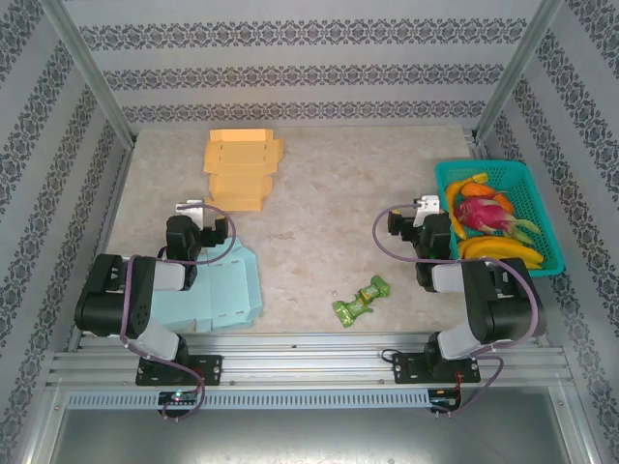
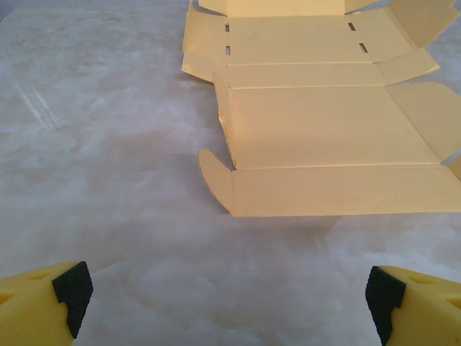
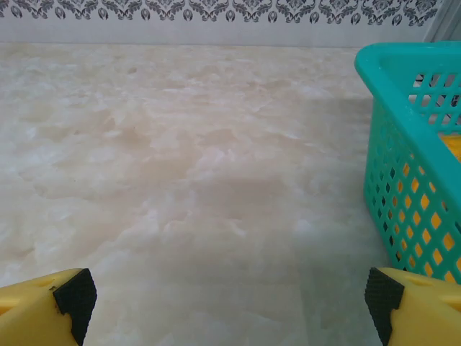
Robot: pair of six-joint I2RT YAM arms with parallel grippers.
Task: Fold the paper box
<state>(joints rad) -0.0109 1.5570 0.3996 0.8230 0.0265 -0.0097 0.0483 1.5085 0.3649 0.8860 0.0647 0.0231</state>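
Top, left-wrist and right-wrist views of the table (image 1: 319, 184).

The orange paper box (image 1: 242, 169) lies unfolded and flat towards the far left corner of the table, with its flaps spread. In the left-wrist view its panels (image 2: 324, 137) lie flat on the surface with slots near the far edge, well ahead of the fingers.

The left gripper (image 1: 200, 215) is near the left edge, between the orange paper box and a pale blue box blank (image 1: 221, 288) that lies flat at the near left edge, partly under the left arm. Its jaws stand wide apart, with the black pads (image 2: 72, 288) at opposite sides of the wrist view and nothing held.

The right gripper (image 1: 418, 211) is just beside a teal basket (image 1: 482, 164) at the right edge. Its jaws are also spread wide (image 3: 230, 295) over bare table, and the basket wall (image 3: 410, 166) rises on the right.

The basket holds a dragon fruit (image 1: 484, 215) and yellow fruit (image 1: 498, 251). A green wrapped packet (image 1: 360, 302) lies near the near edge, between the two arms.
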